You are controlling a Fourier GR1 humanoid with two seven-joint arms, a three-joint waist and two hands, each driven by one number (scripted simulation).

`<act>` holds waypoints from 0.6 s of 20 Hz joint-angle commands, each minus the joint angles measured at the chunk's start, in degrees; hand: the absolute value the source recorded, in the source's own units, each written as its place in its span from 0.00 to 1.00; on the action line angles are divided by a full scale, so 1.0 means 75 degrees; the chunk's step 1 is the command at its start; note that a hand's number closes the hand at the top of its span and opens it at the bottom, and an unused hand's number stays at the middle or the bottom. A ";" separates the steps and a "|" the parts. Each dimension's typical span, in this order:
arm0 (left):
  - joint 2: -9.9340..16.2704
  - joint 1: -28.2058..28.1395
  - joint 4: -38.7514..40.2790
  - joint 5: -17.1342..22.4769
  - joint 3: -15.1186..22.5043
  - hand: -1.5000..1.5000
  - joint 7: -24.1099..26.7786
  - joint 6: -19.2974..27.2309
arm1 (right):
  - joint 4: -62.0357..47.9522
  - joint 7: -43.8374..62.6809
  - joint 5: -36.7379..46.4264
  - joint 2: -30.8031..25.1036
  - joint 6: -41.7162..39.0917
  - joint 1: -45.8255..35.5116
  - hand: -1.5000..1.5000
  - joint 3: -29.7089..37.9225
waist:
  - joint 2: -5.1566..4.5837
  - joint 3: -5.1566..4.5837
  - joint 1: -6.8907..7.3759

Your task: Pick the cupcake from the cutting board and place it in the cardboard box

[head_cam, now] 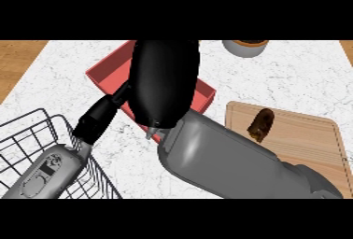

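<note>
The counter (pixel 289 79) is showing a white marble-like top with fine grey veins, smooth and faintly polished, with bare wood strips at the upper corners. The cutting board (pixel 303 135) at the right is looking like pale, matt wood with visible grain. The red box (pixel 110 74) near the upper middle is appearing smooth and plastic-like. The wire basket (pixel 34 135) at the lower left is showing thin dark metal rods. The right hand (pixel 162 79) is gleaming glossy black above a smooth grey forearm.
</note>
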State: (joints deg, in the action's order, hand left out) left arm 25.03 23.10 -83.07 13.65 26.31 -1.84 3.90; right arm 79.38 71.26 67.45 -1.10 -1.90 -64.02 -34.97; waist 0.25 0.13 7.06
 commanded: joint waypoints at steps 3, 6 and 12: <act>-0.0372 -0.0175 -0.0037 -0.0078 0.0187 0.50 -0.0009 0.0327 | -0.0903 0.1860 -0.0233 0.0140 0.0195 -0.0964 1.00 0.0624 | -0.0037 -0.0063 0.0017; -0.0282 -0.0011 0.0241 0.0079 -0.0008 0.50 0.0081 0.0182 | -0.1404 0.1859 -0.0317 0.0140 0.0209 -0.1193 1.00 0.0616 | -0.0105 -0.0074 -0.0060; -0.0368 -0.0113 0.0257 0.0118 0.0205 0.50 0.0209 0.0260 | -0.2470 0.1859 -0.0660 0.0140 0.0258 -0.1653 1.00 0.0612 | -0.0144 -0.0070 -0.0068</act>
State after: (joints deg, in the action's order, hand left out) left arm 25.42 23.67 -82.68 14.48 27.15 -1.39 4.84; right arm 65.40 71.17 64.48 -1.04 -1.02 -73.55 -29.68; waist -0.31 0.21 6.66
